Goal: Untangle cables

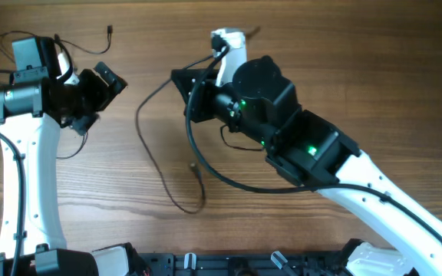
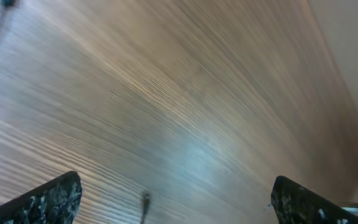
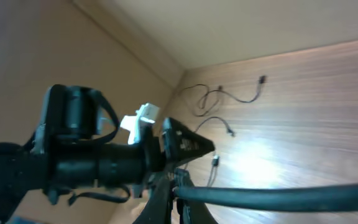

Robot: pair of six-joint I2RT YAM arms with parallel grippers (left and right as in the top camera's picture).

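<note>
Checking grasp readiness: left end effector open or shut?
Open. The left end effector shows fingertips at opposite bottom corners of its wrist view, wide apart, clamping nothing.

Surface (image 1: 374, 69) is wood grain all over, fine streaky lines. It looks smooth with a satin finish, and the left wrist view catches a soft pale glare on it. The cables (image 1: 153, 161) are thin black cords, matt, with a rubbery-looking jacket. Left arm (image 1: 29, 176) has a long white plastic shell, smooth and slightly glossy, with matt black housings at the joints. Right arm (image 1: 282, 115) is the same deal: matt black casing, then white shell. Fingers (image 2: 55, 199) of the left tool (image 2: 176, 198) are black and look rough, speckled and scuffed.
</note>
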